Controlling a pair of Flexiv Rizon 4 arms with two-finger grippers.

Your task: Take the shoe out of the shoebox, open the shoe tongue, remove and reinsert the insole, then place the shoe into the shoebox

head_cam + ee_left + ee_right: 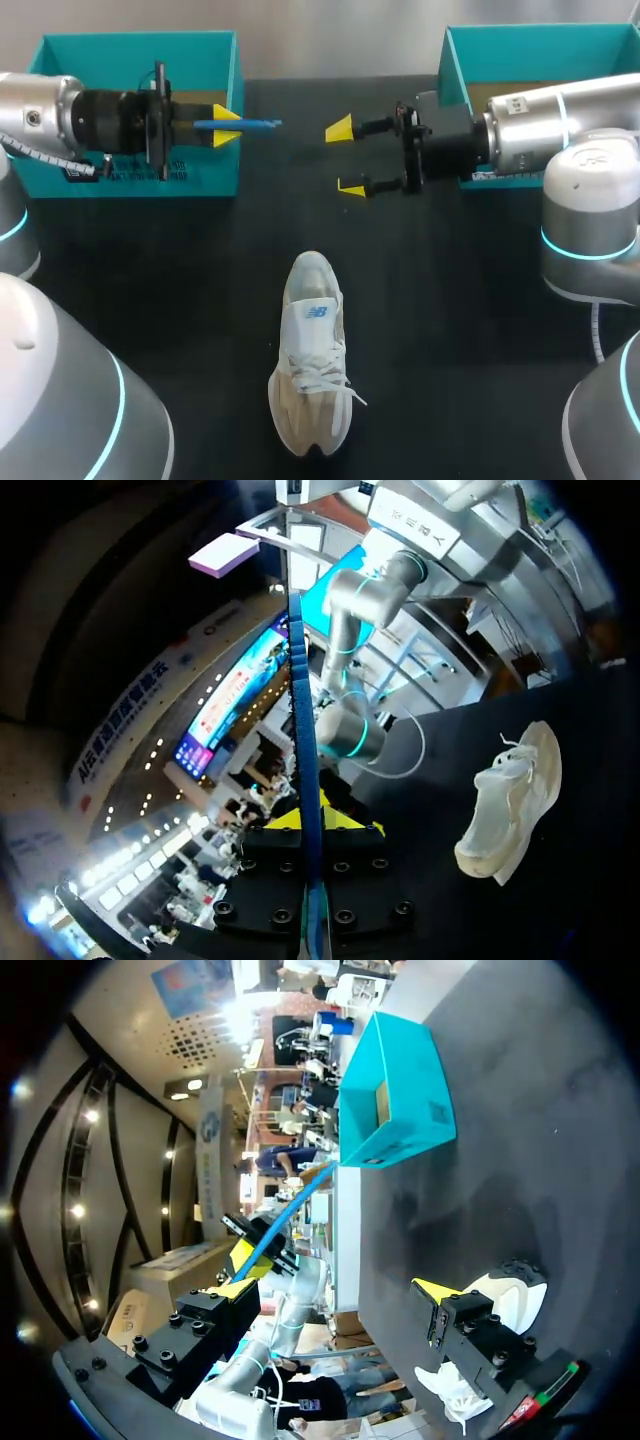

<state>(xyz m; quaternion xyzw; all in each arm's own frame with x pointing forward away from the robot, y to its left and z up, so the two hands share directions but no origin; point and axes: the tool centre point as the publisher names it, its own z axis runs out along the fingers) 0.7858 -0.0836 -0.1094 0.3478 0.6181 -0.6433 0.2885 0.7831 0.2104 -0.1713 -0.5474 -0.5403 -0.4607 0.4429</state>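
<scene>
A white and beige shoe (pixel 312 355) lies on the black table (pixel 470 330), toe toward the near side, with its tongue up. My left gripper (pixel 226 125) hovers in front of the left teal shoebox (pixel 130 60), shut on a thin blue insole (pixel 255 124) that sticks out edge-on toward the middle. In the left wrist view the insole (pixel 303 730) runs straight out between the yellow tips, and the shoe (pixel 510 800) lies off to one side. My right gripper (pixel 345 157) faces it from the right, open and empty. From the right wrist, the open gripper (pixel 335 1290) looks at the insole (pixel 290 1215).
A second teal box (pixel 540 50) stands at the far right behind my right arm. The left box (pixel 400 1090) also shows ahead of the right gripper. The two grippers hang above the table with a small gap between them.
</scene>
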